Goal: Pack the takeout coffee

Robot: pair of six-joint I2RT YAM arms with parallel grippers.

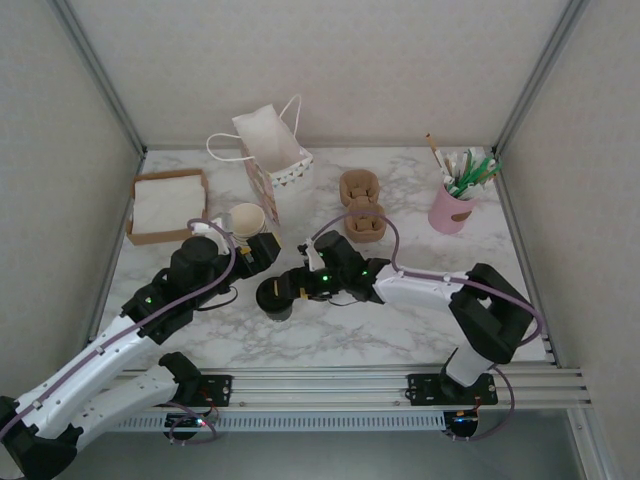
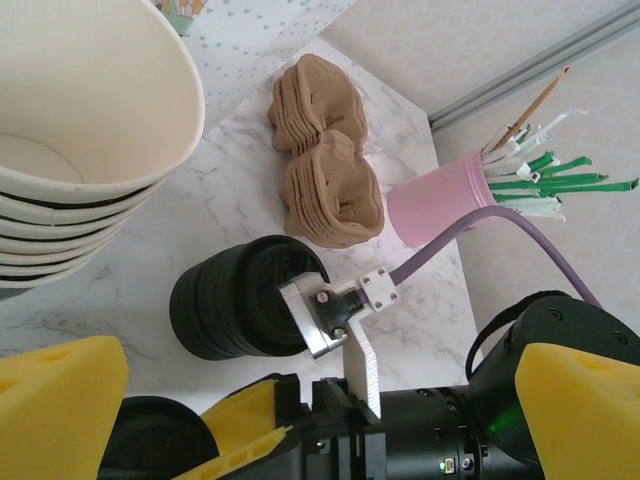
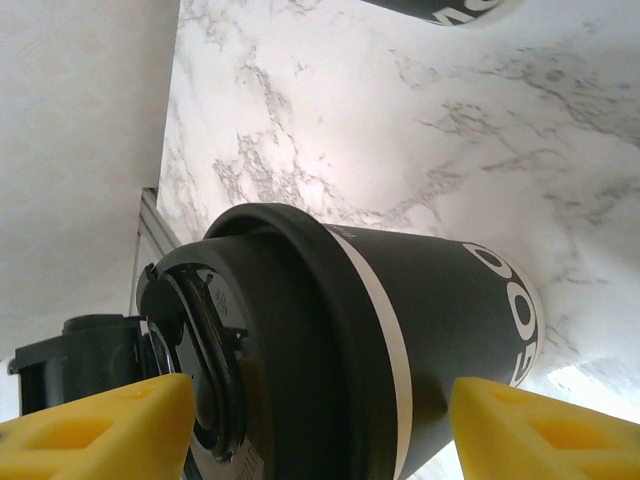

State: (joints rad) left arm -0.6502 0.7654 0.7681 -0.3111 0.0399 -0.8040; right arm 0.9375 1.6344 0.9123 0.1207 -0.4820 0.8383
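right wrist view: right gripper (image 3: pixel 318 425) is at the coffee cup (image 3: pixel 420 300), not gripping it. jaws are sitting partway in, with both yellow fingers (image 3: pixel 90 430) overlapping the cup's outline, one by the black lid (image 3: pixel 230 380) and the other toward the base. reading that as no hold, though the pad contact itself is hidden.

top view: cup is sitting near the middle of the table (image 1: pixel 420 330), in front of the paper bag (image 1: pixel 268 150) and apart from it, lid facing up. left gripper (image 2: pixel 320 400) is hanging wide open and holding nothing, just beside the stack of empty cups (image 2: pixel 90 120). the stack of lids (image 2: pixel 225 305) is lying just past it, toward the cardboard trays (image 2: pixel 330 190).

risks, judging from this:
- a finger pressing at the lid rim could be levering the lid off during the lift, so spill.
- paper wall is soft; squeezing harder could be denting it, squeezing less could be letting it slip.
- both arms are crowding the same patch, so swinging toward the bag could be clipping the left gripper or knocking over the empty cups.
- bag is light, and its mouth isn't readable from above; catching the rim could be tipping it.
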